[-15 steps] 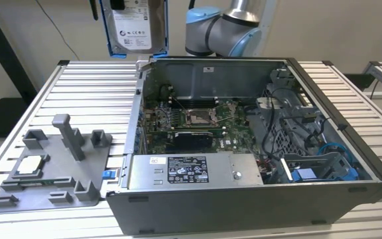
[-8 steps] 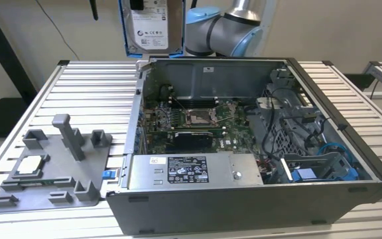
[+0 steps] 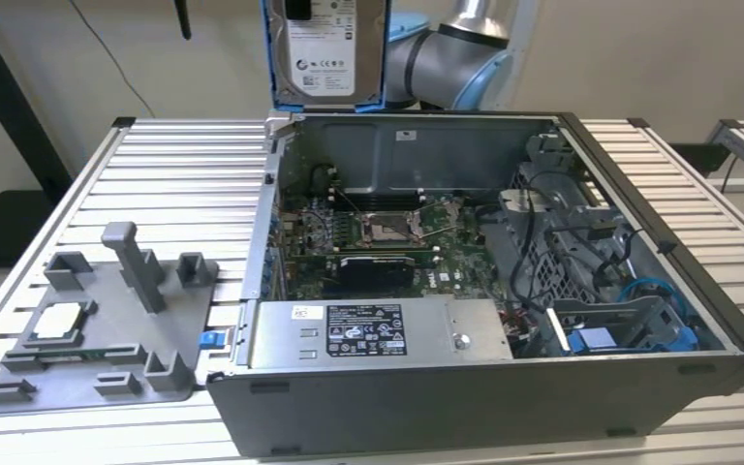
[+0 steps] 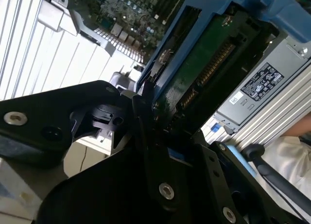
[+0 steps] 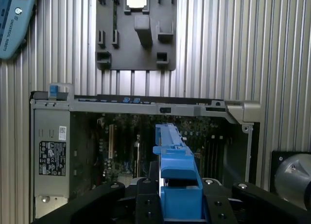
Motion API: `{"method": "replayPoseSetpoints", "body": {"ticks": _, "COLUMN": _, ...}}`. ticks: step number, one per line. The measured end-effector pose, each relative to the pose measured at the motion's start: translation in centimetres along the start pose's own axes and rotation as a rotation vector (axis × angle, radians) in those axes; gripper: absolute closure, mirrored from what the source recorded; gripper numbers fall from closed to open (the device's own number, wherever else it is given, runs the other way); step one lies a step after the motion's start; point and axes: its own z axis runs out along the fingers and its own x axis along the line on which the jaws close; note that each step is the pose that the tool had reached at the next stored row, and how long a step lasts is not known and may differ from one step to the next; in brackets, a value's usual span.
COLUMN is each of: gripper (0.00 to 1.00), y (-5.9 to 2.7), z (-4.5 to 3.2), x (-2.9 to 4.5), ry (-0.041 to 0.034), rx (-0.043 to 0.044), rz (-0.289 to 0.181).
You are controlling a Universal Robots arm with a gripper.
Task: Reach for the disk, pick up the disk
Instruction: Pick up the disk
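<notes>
- Hanging upright above the rear wall of the open computer case (image 3: 476, 407), the disk (image 3: 326, 48) is seen at the top of the exterior view, well clear of the ribbed metal surface (image 3: 178, 165).
- A white printed label with small marks is carried on its silver face, with a dark patch above it. A blue frame runs round its edges.
- In the second wrist view the pincer (image 4: 148, 105) is pressed onto the disk (image 4: 209, 54). The blue frame and the green circuit-board side are clamped between the black fingers (image 4: 137, 114).
- In the first wrist view the blue edge of the disk (image 5: 177, 175) is seen between the black pincer parts, over the open case.
- A power supply (image 3: 372, 331) sits inside the case at its near side. A black printed label and a small white sticker are fixed on top.
- A grey fixture (image 3: 139, 291) lies on the surface just beside the case, on the exterior view's left. A small square silver chip (image 3: 62, 320) is seated in it.
- A grey-blue handheld controller (image 5: 14, 20) with print on it lies on the surface in the first wrist view.
</notes>
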Motion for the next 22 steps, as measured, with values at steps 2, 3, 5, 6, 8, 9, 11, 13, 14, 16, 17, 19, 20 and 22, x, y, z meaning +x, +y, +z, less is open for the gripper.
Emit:
{"method": "replayPoseSetpoints", "body": {"ticks": 2, "gripper": 1.00, "y": -0.20, "z": -0.01, "x": 0.00, "ry": 0.0002, "rx": -0.0001, "rz": 0.000}}
{"method": "replayPoseSetpoints", "body": {"ticks": 3, "gripper": 1.00, "y": -0.21, "z": -0.01, "x": 0.00, "ry": 0.0001, "rx": -0.0001, "rz": 0.000}}
{"method": "replayPoseSetpoints", "body": {"ticks": 5, "gripper": 1.00, "y": -0.22, "z": 0.00, "x": 0.00, "ry": 0.0000, "rx": 0.0000, "rz": 0.000}}
{"method": "replayPoseSetpoints", "body": {"ticks": 6, "gripper": 1.00, "y": -0.23, "z": 0.00, "x": 0.00, "ry": 0.0000, "rx": 0.0000, "rz": 0.000}}
{"method": "replayPoseSetpoints", "body": {"ticks": 8, "gripper": 1.00, "y": -0.23, "z": -0.01, "x": 0.00, "ry": 0.0000, "rx": 0.0000, "rz": 0.000}}
{"method": "replayPoseSetpoints", "body": {"ticks": 9, "gripper": 1.00, "y": -0.23, "z": -0.01, "x": 0.00, "ry": 0.0000, "rx": 0.0000, "rz": 0.000}}
{"method": "replayPoseSetpoints", "body": {"ticks": 11, "gripper": 1.00, "y": -0.24, "z": -0.01, "x": 0.00, "ry": 0.0000, "rx": 0.0000, "rz": 0.000}}
{"method": "replayPoseSetpoints", "body": {"ticks": 13, "gripper": 1.00, "y": -0.27, "z": -0.01, "x": 0.00, "ry": 0.0000, "rx": 0.0000, "rz": 0.000}}
{"method": "replayPoseSetpoints", "body": {"ticks": 14, "gripper": 1.00, "y": -0.32, "z": -0.01, "x": 0.00, "ry": 0.0000, "rx": 0.0000, "rz": 0.000}}
{"method": "replayPoseSetpoints", "body": {"ticks": 16, "gripper": 1.00, "y": -0.50, "z": -0.01, "x": 0.00, "ry": 0.0000, "rx": 0.0000, "rz": 0.000}}
{"method": "replayPoseSetpoints", "body": {"ticks": 17, "gripper": 1.00, "y": -0.63, "z": -0.01, "x": 0.00, "ry": -0.0001, "rx": 0.0000, "rz": 0.000}}
{"method": "replayPoseSetpoints", "body": {"ticks": 19, "gripper": 1.00, "y": -0.98, "z": -0.02, "x": 0.01, "ry": 0.0001, "rx": 0.0000, "rz": 0.000}}
{"method": "replayPoseSetpoints", "body": {"ticks": 20, "gripper": 1.00, "y": -1.18, "z": -0.02, "x": 0.01, "ry": 0.0000, "rx": 0.0001, "rz": 0.000}}
{"method": "replayPoseSetpoints", "body": {"ticks": 22, "gripper": 1.00, "y": -1.61, "z": -0.03, "x": 0.02, "ry": 0.0001, "rx": 0.0000, "rz": 0.000}}
